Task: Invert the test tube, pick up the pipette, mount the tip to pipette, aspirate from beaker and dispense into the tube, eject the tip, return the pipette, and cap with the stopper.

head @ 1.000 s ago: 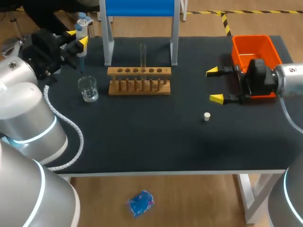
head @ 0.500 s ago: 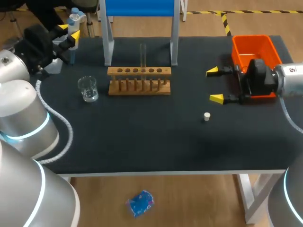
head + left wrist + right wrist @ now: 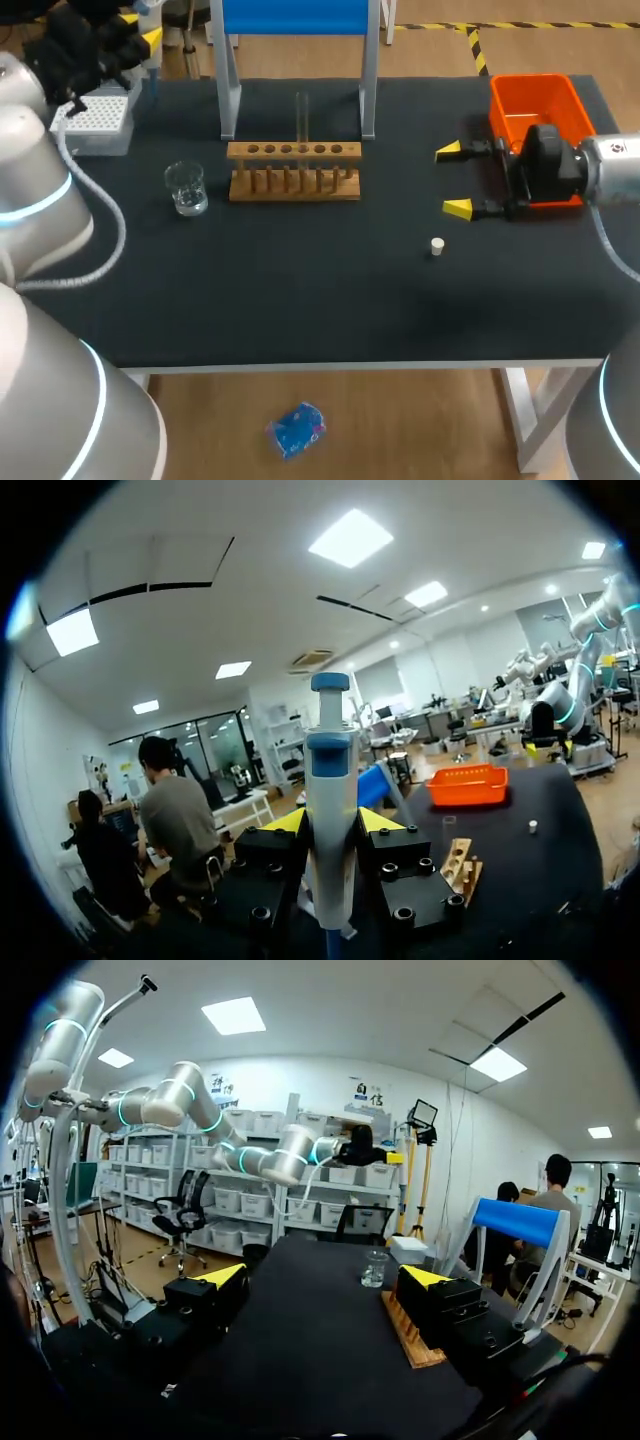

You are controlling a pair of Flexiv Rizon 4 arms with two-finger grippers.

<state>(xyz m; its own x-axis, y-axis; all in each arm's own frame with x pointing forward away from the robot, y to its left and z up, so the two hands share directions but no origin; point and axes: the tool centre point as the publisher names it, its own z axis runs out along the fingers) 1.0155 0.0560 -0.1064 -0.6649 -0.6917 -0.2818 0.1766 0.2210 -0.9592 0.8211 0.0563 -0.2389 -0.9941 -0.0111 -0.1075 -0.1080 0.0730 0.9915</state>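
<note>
At the far left corner of the black table [image 3: 320, 290], the left gripper [image 3: 331, 825] is clamped on a white plastic pipette [image 3: 330, 780] with a blue collar and blue plunger button. Both yellow-tipped fingers press its barrel from opposite sides, below the collar, and the pipette stands upright. In the head view this gripper sits near the white perforated tip box [image 3: 100, 118]; whether it is directly over the box cannot be told.

The right gripper [image 3: 456, 180] is spread wide and holds nothing. It rests just in front of the orange plastic bin [image 3: 535, 100].

Other items:
- The clear glass test tube [image 3: 301, 118] stands upright in the wooden rack [image 3: 293, 172].
- The clear glass beaker [image 3: 186, 188] is beside the rack's left end.
- The small white stopper [image 3: 437, 245] lies alone, well apart from the rack.

Handling, as a judgement: the pipette is light and rigid, with a smooth barrel that could slide between flat pads. The present hold on the body leaves the plunger free and seems sound. Mounting a tip likely calls for a straight downward press. The tube and beaker are thin glass and fragile.

Markings: no brand, label or writing is legible on any item.
</note>
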